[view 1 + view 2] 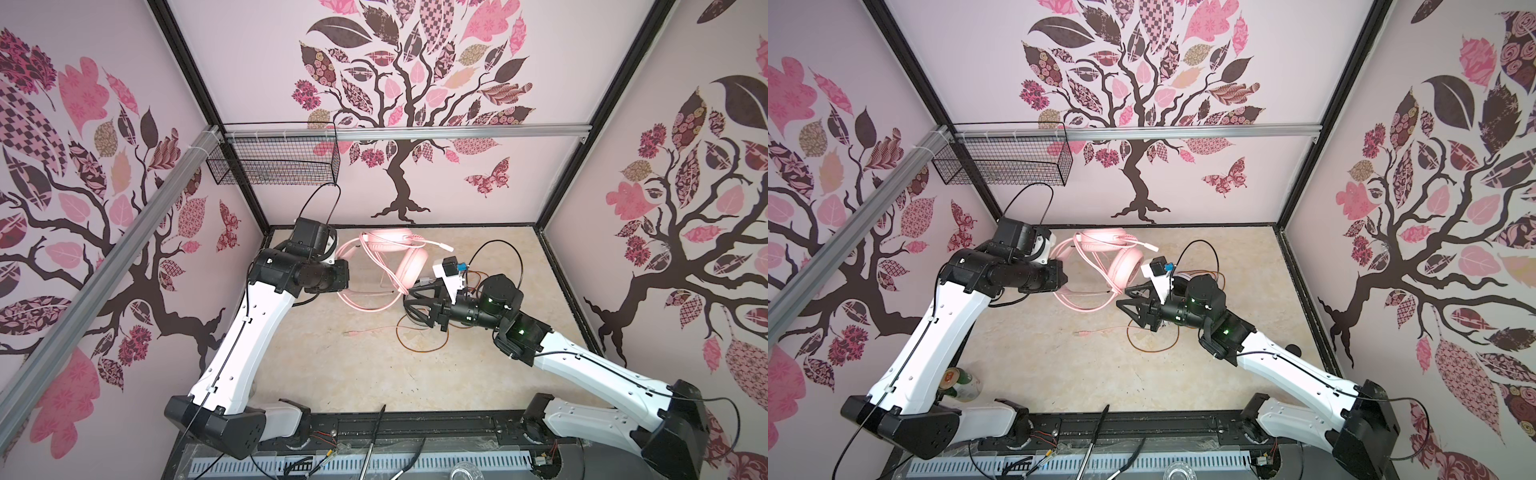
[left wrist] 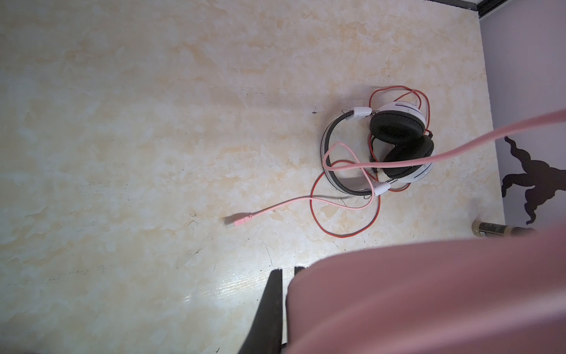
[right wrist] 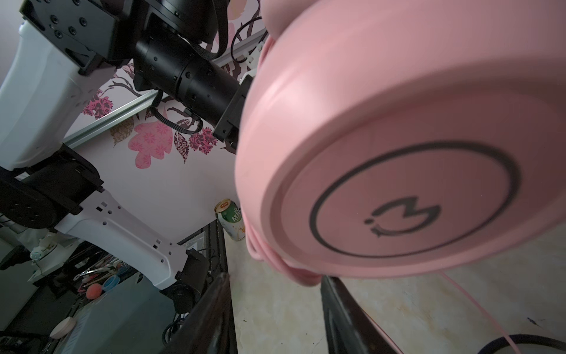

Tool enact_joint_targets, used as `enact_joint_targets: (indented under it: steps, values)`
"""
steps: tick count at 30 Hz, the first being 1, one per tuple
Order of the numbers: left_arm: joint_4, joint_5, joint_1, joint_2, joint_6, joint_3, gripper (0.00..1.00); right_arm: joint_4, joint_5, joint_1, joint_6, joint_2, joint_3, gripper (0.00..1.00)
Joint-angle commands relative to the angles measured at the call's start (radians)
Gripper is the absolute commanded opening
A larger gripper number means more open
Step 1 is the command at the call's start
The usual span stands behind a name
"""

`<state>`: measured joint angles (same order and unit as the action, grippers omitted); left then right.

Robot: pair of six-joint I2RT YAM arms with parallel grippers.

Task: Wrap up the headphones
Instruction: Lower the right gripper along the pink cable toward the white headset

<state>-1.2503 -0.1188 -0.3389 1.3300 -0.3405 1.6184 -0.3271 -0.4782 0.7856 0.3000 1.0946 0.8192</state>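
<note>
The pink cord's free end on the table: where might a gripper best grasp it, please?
Probably just behind its pink plug, from straight above: that stretch lies flat and straight on the beige table, clear of the orange-red cord loop it crosses farther along.

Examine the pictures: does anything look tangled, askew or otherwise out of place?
The pink cord from the raised pink headset drapes across the white-and-black headset and loops over its headband, mingling with the orange-red cord. That looks odd: two cords tangled, so wrapping one may drag the other.
</note>
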Motion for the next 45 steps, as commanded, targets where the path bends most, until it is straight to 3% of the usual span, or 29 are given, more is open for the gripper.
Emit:
enact_joint_targets:
  steps: [1,7,15,22,27,34,37,41,43,45]
  values:
    - [0.063,-0.048,-0.002,-0.002,-0.012,0.041,0.00,-0.022,-0.004,0.011,-0.032,0.030,0.062,0.51]
    - [0.062,-0.048,-0.002,0.002,-0.009,0.041,0.00,-0.012,0.023,0.043,-0.081,0.051,0.086,0.51]
    - [0.060,-0.042,-0.003,0.003,-0.008,0.042,0.00,0.084,0.282,0.185,-0.263,0.043,0.132,0.48]
    - [0.060,-0.041,-0.002,0.001,-0.008,0.036,0.00,0.094,0.341,0.210,-0.288,0.041,0.132,0.42]
    - [0.059,-0.038,-0.002,0.000,-0.003,0.036,0.00,0.101,0.436,0.211,-0.272,-0.002,0.109,0.55]
    - [0.053,-0.028,-0.002,-0.003,-0.002,0.036,0.00,0.224,0.523,0.196,-0.241,-0.144,0.051,0.59]
    - [0.045,-0.026,-0.002,0.001,0.000,0.053,0.00,0.253,0.468,0.116,-0.155,-0.209,-0.016,0.59]
    - [0.004,-0.011,-0.002,0.027,0.009,0.090,0.00,0.221,0.284,-0.112,0.019,-0.254,-0.154,0.58]
    - [-0.023,-0.008,-0.002,0.048,0.009,0.110,0.00,0.164,0.135,-0.249,0.121,-0.202,-0.208,0.57]
    - [-0.049,-0.022,-0.002,0.074,0.013,0.137,0.00,0.079,0.035,-0.314,0.176,-0.108,-0.238,0.56]
